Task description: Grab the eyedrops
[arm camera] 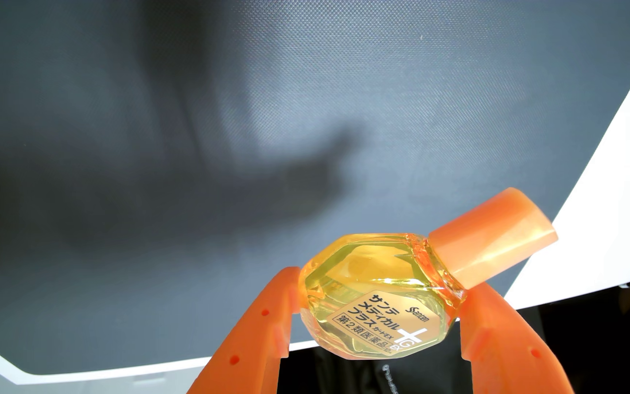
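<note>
The faceted clear plastic eyedrop bottle glows yellow, with a peach-orange cap and a tan label printed in dark and white characters. The moulded plastic end effector is bright orange. The finely woven mat is dark grey, the surface around it white.

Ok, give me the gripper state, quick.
Gripper: shut on the eyedrop bottle, one orange finger on each side of its yellow body.
</note>
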`<state>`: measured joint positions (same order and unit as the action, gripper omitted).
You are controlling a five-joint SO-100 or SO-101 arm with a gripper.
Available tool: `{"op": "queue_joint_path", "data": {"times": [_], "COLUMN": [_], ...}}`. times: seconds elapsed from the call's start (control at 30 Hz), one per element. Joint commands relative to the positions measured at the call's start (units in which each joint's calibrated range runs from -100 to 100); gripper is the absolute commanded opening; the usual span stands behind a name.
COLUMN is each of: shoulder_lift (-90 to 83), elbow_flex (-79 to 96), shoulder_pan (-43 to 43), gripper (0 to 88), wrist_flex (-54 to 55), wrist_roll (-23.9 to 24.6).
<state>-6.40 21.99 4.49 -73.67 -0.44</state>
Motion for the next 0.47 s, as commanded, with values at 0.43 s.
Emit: {"op": "queue_joint_path", "data": {"times": [0.43], "shoulder_lift": [-2.64], "elbow_flex": [-3.57], "shoulder_pan": [-0.17], "gripper": [0.6], "wrist_flex": [0.07], "wrist_roll": [0.1]}}
